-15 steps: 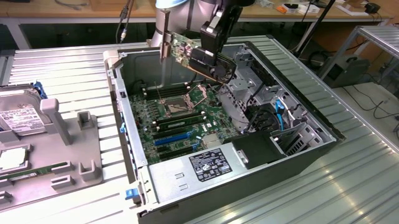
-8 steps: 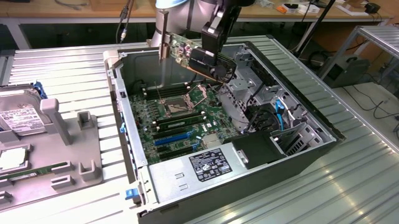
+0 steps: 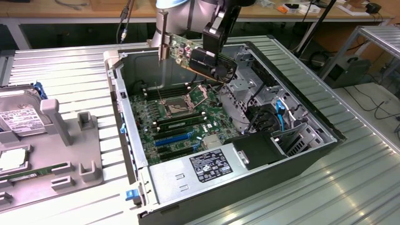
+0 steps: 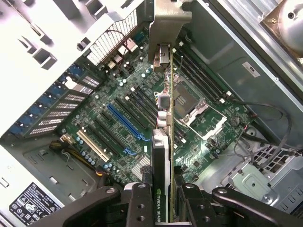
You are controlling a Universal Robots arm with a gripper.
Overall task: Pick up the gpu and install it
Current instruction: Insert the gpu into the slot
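Observation:
The gpu (image 3: 190,55) hangs in the air over the open computer case (image 3: 128,117), with my gripper (image 3: 211,47) shut on its dark upper part. It is a green board with a black face, and its silver bracket (image 3: 164,44) points toward the exterior view's left. In the wrist view the gpu (image 4: 163,137) is edge-on between my fingers (image 4: 140,203), above the motherboard (image 4: 118,101) and beside the processor socket (image 4: 195,109). A long blue slot (image 4: 124,123) lies apart from the card's edge. The card touches nothing in the case.
A grey fixture (image 3: 69,140) at the exterior view's left holds a silver hard drive (image 3: 22,119) and a green memory stick (image 3: 34,172). Inside the case are the power supply (image 3: 206,166), a silver-grey drive cage (image 3: 265,119) with cables, and memory slots (image 4: 201,71).

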